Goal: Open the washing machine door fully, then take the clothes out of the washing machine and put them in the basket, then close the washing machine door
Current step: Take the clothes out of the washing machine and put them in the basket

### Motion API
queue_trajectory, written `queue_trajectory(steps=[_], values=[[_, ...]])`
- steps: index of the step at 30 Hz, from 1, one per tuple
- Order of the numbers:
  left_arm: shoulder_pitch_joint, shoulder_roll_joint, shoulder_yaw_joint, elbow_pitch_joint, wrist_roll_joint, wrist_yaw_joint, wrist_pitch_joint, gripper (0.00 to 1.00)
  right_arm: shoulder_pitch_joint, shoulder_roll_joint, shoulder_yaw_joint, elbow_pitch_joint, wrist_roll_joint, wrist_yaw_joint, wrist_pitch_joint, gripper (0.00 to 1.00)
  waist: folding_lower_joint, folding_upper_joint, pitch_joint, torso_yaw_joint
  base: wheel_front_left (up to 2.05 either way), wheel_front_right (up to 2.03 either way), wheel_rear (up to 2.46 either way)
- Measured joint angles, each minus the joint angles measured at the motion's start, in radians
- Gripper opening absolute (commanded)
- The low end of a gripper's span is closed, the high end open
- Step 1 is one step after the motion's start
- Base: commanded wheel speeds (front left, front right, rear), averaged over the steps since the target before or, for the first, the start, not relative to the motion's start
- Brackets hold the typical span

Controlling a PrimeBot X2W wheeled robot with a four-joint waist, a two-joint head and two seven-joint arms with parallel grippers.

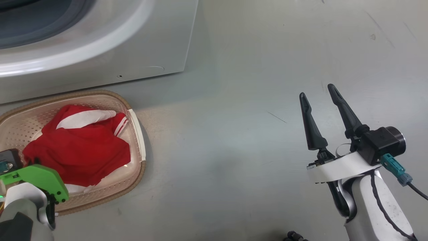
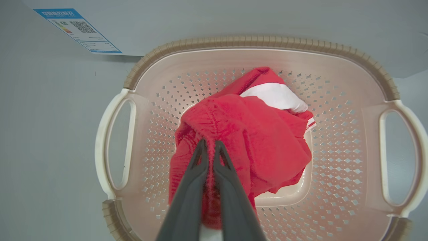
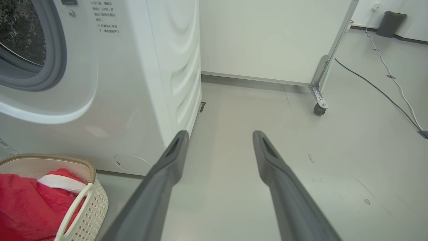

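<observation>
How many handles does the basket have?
2. In the left wrist view, one handle is at the left end of the basket and the other handle at its right end. None seems hidden.

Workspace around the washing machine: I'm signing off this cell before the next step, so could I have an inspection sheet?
Surface: grey floor, faint scuffs.
Job's things: clothes lie in basket; washing machine beside it, drum mouth uncovered.
Clutter: nothing seen.
Claws: left claw shut on clothes; right claw open, empty, above floor.
Cables: cables trail across floor toward the far wall.
Surroundings: white wheeled panel, dark bin.
</observation>
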Motion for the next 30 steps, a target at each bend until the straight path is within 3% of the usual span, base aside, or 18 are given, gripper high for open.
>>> queue_trajectory(steps=[5, 7, 20, 30], values=[[-0.012, -0.001, 0.006, 0.043, -0.003, 0.001, -0.003, 0.0, -0.007, 0.001, 0.0, 0.002, -0.002, 0.0, 0.0, 1.0, 0.0, 0.0, 0.001, -0.001, 0.0, 0.0, 0.0], [-0.016, -0.002, 0.006, 0.052, -0.003, 0.006, -0.012, 0.98, -0.009, 0.001, 0.0, 0.002, -0.005, 0.0, 0.0, 1.0, 0.0, 0.0, 0.0, -0.001, 0.0, 0.0, 0.0], [-0.043, -0.02, -0.007, 0.104, -0.003, 0.007, -0.084, 1.0, -0.009, 0.003, 0.0, 0.026, -0.009, 0.0, 0.0, 1.0, 0.0, 0.0, -0.039, 0.008, 0.0, 0.0, 0.0], [-0.054, -0.06, -0.043, 0.1, 0.001, -0.06, -0.204, 1.0, -0.009, 0.004, -0.003, 0.051, -0.009, 0.0, 0.0, 1.0, 0.0, 0.0, -0.124, 0.025, 0.0, 0.0, 0.0]])
